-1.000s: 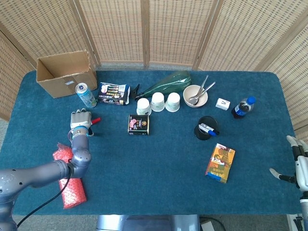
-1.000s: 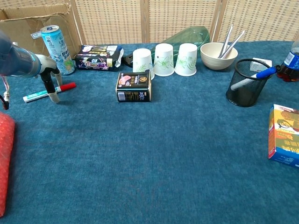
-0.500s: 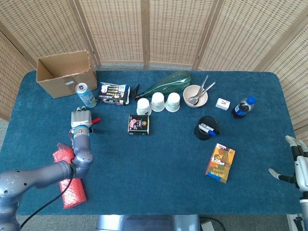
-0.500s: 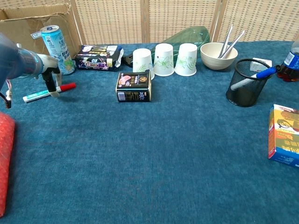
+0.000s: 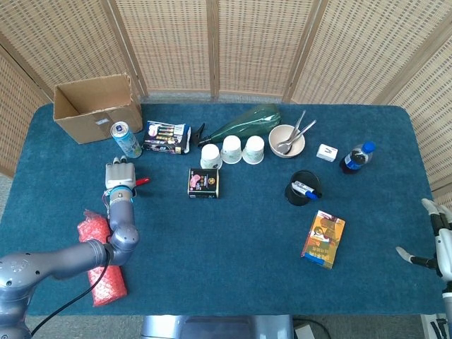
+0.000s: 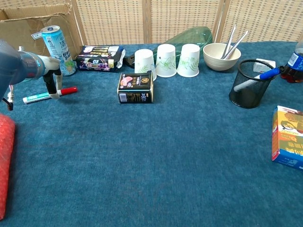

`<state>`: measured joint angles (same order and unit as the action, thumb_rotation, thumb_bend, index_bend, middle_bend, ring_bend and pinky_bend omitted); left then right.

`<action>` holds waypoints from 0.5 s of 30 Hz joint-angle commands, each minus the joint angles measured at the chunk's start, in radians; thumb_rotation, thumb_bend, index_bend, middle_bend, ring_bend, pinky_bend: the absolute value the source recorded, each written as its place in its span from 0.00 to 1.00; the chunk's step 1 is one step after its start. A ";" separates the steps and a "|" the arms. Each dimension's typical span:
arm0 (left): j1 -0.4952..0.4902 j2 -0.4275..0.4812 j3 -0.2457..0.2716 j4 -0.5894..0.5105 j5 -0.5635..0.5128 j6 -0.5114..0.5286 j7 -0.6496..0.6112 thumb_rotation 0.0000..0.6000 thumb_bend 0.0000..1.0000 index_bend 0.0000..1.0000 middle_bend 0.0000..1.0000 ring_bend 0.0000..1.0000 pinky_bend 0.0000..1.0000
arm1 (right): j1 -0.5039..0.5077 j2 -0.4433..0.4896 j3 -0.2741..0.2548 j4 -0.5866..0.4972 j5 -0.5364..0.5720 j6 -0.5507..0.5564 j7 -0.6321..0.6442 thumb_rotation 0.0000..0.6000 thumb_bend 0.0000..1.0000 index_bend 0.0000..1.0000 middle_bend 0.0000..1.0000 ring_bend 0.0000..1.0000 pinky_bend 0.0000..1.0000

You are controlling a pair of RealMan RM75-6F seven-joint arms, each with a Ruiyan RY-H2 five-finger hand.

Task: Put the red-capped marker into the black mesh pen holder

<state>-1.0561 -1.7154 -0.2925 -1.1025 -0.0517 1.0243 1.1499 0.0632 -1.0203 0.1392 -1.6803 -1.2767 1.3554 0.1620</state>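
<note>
The red-capped marker with a white barrel point(image 6: 47, 95) lies flat on the blue-carpeted counter point(image 6: 156, 156), in front of the tall printed drink can point(image 6: 54, 43). The left robot hand point(image 6: 51, 81) stands fingers-down over the marker's middle, fingertips at the barrel; whether they actually grip it cannot be told. The black mesh pen holder point(image 6: 249, 83) stands well apart on the far side, holding a blue-capped marker point(image 6: 268, 73). The right robot hand point(image 5: 439, 240) hangs off the counter's edge, fingers spread, holding nothing.

Cardboard box point(image 5: 95, 106) at ten o'clock, three paper cups point(image 5: 232, 150) near centre, cola bottle point(image 5: 356, 157) at two o'clock.
</note>
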 commanded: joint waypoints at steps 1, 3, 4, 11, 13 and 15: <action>0.006 -0.009 0.006 0.005 0.031 0.010 -0.002 1.00 0.38 0.45 0.00 0.00 0.20 | 0.000 0.002 -0.001 0.001 -0.002 -0.002 0.003 1.00 0.00 0.00 0.00 0.00 0.15; 0.008 -0.015 0.012 0.008 0.052 0.014 -0.003 1.00 0.38 0.45 0.01 0.00 0.20 | 0.000 0.003 -0.002 -0.001 -0.005 -0.001 0.006 1.00 0.00 0.00 0.00 0.00 0.15; 0.008 -0.018 0.014 0.009 0.061 0.017 -0.003 1.00 0.38 0.45 0.01 0.00 0.20 | 0.000 0.003 -0.002 -0.001 -0.007 -0.001 0.007 1.00 0.00 0.00 0.00 0.00 0.15; 0.019 -0.044 0.020 0.013 0.120 0.030 -0.016 1.00 0.38 0.45 0.01 0.00 0.21 | -0.004 0.005 -0.003 -0.005 -0.019 0.011 0.013 1.00 0.00 0.00 0.00 0.00 0.15; 0.021 -0.051 0.018 0.017 0.125 0.030 -0.013 1.00 0.38 0.45 0.01 0.00 0.21 | -0.005 0.007 -0.002 -0.005 -0.019 0.013 0.018 1.00 0.00 0.00 0.00 0.00 0.15; 0.024 -0.059 0.015 0.024 0.129 0.030 -0.011 1.00 0.38 0.45 0.01 0.00 0.21 | -0.005 0.008 -0.002 -0.003 -0.018 0.012 0.025 1.00 0.00 0.00 0.00 0.00 0.15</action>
<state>-1.0338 -1.7726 -0.2764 -1.0805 0.0756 1.0544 1.1376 0.0581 -1.0130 0.1371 -1.6841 -1.2950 1.3676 0.1854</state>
